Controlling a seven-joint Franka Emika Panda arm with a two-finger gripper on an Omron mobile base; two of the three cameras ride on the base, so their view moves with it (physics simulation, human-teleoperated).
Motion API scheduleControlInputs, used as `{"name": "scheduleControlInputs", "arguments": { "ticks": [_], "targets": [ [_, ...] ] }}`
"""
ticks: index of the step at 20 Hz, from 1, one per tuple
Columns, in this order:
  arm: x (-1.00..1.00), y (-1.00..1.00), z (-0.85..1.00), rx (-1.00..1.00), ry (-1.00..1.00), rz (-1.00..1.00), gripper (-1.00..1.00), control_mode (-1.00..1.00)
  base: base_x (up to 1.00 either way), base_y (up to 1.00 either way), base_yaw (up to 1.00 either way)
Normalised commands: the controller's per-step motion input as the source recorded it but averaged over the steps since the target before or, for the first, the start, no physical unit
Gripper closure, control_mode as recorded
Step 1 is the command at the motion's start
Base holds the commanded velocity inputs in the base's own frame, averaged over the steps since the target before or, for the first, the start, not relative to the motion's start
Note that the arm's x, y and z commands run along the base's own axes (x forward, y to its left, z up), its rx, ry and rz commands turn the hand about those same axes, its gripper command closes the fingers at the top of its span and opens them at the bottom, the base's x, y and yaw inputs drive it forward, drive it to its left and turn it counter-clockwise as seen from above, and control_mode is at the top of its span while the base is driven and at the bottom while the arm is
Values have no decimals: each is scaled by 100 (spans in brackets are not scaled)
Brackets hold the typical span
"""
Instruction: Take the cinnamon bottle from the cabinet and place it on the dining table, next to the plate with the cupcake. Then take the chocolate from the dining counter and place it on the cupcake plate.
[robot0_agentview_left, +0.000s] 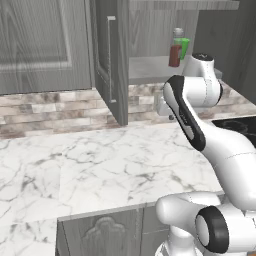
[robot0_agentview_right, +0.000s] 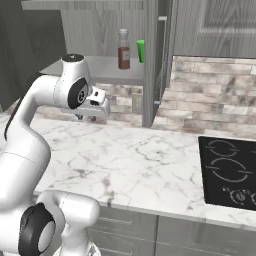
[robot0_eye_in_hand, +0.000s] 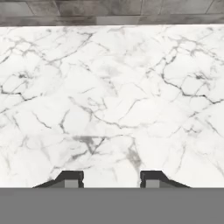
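Note:
The cinnamon bottle (robot0_agentview_left: 175, 50) (robot0_agentview_right: 123, 50), reddish brown with a grey cap, stands upright on the lower shelf of the open cabinet (robot0_agentview_left: 150, 70) (robot0_agentview_right: 100, 67). My gripper (robot0_agentview_right: 86, 118) (robot0_agentview_left: 170, 116) (robot0_eye_in_hand: 110, 179) hangs below and in front of that shelf, pointing down at the marble counter (robot0_eye_in_hand: 113, 100). Its fingertips (robot0_eye_in_hand: 70, 178) stand apart with nothing between them, so it is open. The dining table, the plate, the cupcake and the chocolate are out of view.
A green container (robot0_agentview_left: 184, 47) (robot0_agentview_right: 140, 50) stands right beside the bottle on the shelf. The cabinet door (robot0_agentview_left: 112, 65) (robot0_agentview_right: 152, 65) swings out over the counter. A black cooktop (robot0_agentview_right: 230, 172) (robot0_agentview_left: 235, 122) lies to the right. A stone tile backsplash (robot0_agentview_left: 50, 110) runs behind.

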Motion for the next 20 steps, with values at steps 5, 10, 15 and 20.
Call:
{"name": "scheduleControlInputs", "arguments": {
  "ticks": [5, 10, 15, 20],
  "targets": [
    [-1, 0, 1, 0, 0, 0, -100, -100, 0, 0, 0],
    [4, -12, 29, -8, -13, -21, -100, -100, 0, 0, 0],
    [9, -12, 77, -17, -32, -31, -100, -100, 0, 0, 0],
    [11, -23, 95, -2, -34, -28, -100, -100, 0, 0, 0]
  ]
}}
